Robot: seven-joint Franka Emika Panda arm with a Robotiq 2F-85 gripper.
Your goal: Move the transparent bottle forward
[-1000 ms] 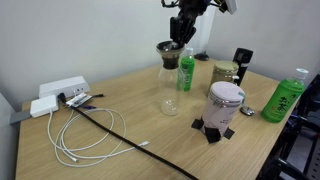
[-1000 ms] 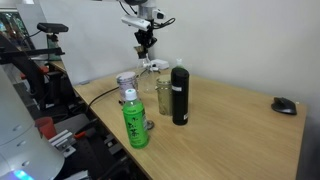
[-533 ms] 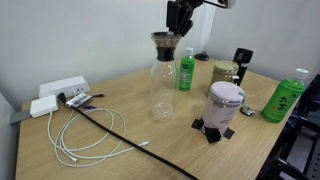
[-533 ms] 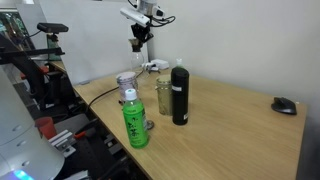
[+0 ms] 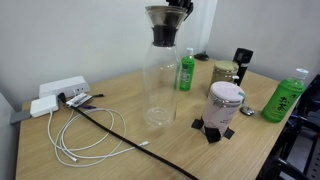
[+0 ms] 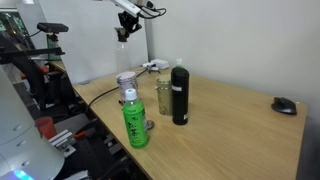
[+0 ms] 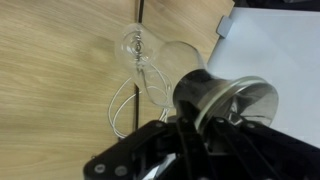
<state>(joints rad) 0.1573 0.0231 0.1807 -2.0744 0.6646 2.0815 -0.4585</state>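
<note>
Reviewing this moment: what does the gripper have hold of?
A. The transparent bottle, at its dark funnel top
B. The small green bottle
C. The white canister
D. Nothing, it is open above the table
A: in an exterior view the gripper is shut on the dark funnel top of the transparent bottle. The small green bottle and white canister stand untouched.

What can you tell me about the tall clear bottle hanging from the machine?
The transparent bottle is a tall clear glass carafe with a narrow neck, empty as far as shows, topped by a dark funnel-shaped cone. It hangs roughly upright, off the table, touched only by the end effector gripping its top.
</note>
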